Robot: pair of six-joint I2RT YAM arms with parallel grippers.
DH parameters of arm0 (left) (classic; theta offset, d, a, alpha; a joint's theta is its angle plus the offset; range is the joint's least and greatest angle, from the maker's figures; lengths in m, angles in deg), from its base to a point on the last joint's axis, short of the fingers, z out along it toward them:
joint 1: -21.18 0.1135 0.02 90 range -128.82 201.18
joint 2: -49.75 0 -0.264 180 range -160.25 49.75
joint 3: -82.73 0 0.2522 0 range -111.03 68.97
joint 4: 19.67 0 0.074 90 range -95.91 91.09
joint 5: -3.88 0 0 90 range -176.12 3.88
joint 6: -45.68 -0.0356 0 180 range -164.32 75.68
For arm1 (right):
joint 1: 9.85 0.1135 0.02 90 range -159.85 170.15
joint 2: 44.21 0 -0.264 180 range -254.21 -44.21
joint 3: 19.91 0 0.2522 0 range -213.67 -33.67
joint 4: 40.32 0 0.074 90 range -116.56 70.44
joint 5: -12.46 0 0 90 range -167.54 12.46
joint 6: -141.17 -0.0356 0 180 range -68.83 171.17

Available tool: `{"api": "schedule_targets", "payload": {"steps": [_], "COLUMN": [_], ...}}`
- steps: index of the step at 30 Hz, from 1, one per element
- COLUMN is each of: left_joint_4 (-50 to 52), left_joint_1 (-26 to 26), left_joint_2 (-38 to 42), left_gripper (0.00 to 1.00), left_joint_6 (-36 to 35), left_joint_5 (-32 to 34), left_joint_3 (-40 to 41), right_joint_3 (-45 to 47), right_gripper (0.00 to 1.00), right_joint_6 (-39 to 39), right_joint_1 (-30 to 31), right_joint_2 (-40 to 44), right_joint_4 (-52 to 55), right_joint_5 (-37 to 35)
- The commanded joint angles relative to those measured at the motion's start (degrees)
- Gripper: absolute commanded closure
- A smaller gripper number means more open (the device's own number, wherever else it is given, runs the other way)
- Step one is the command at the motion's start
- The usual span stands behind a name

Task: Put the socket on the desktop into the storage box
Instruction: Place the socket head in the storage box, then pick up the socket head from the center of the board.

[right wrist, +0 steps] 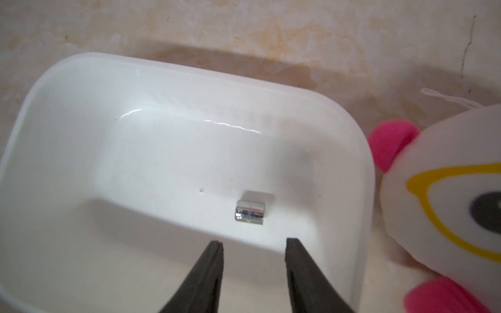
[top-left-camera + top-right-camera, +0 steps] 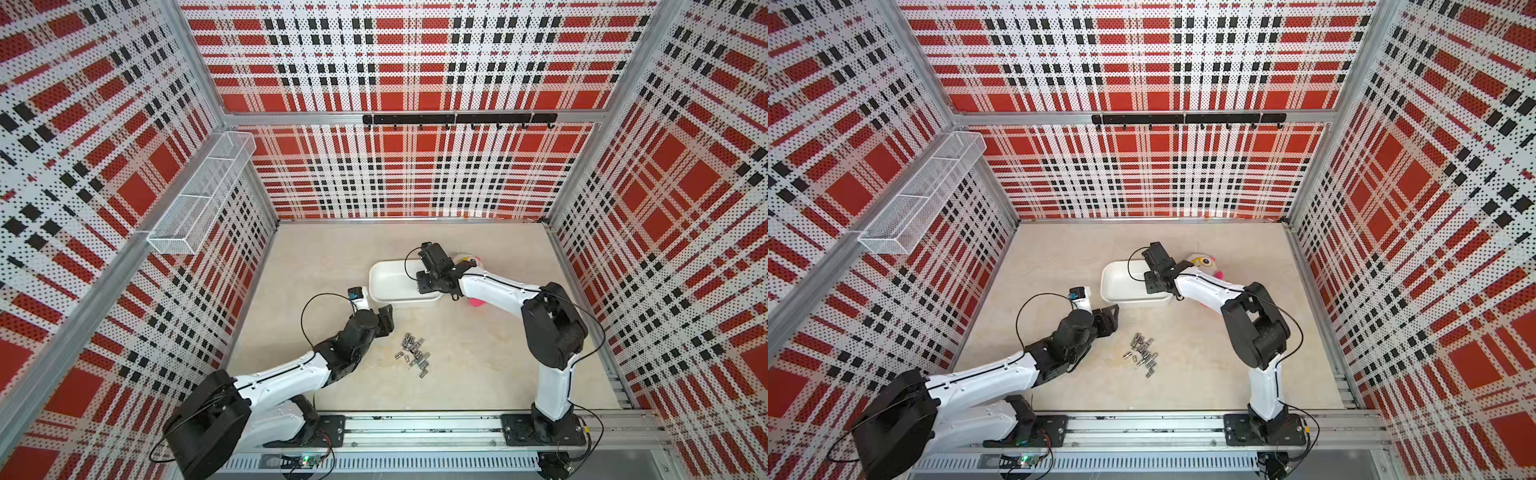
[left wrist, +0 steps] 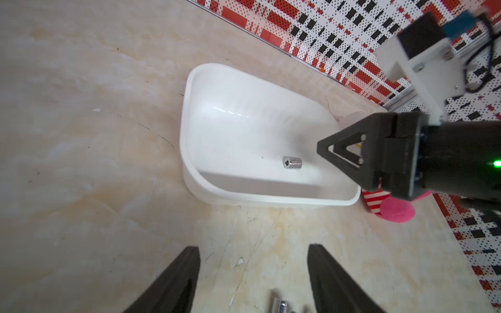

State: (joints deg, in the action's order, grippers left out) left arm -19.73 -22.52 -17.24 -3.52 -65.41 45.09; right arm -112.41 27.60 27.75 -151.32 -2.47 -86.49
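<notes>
**A:** Where is the socket (image 1: 250,212) now?

**B:** It lies on its side on the floor of the storage box (image 1: 81,108). The right tool (image 1: 254,242) hangs just above it, jaws apart with nothing between them. A loose pile of sockets (image 2: 415,353) sits on the table (image 2: 332,257), at lower centre in both top views, below the box.

**A:** And the left tool (image 3: 253,247)?

**B:** Its jaws are apart and empty, and it hovers between the pile and the box.

**A:** How will they handle?

**B:** I'd judge them to be small, hard steel pieces, heavy for their size. They look polished, so they are probably slippery and apt to roll. Grip one across its round barrel at mid-length, with the jaws square to the axis. Start with an outlying one so its neighbours aren't dragged along.
</notes>
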Motion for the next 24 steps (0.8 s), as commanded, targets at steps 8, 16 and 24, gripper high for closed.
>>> {"api": "schedule_targets", "payload": {"steps": [8,16,24], "left_joint_4": [3.87,11.22,11.37], "left_joint_1": [-5.27,-9.99,-9.21], "left_joint_2": [-7.73,-11.16,-14.16], "left_gripper": [0.43,0.47,0.52], "left_joint_6": [-8.74,-10.43,-8.98], "left_joint_5": [-2.93,7.26,-1.92], "left_joint_3": [-8.69,-13.57,-13.39], "right_joint_3": [26.50,51.25,52.92], "right_gripper": [0.59,0.54,0.55], "right_joint_6": [1.69,-2.32,-5.19], "right_joint_1": [2.59,3.00,3.02], "right_joint_2": [32.01,57.81,57.65], "right_joint_4": [-7.95,-19.22,-19.01], "right_joint_5": [-2.18,-7.46,-9.69]}}
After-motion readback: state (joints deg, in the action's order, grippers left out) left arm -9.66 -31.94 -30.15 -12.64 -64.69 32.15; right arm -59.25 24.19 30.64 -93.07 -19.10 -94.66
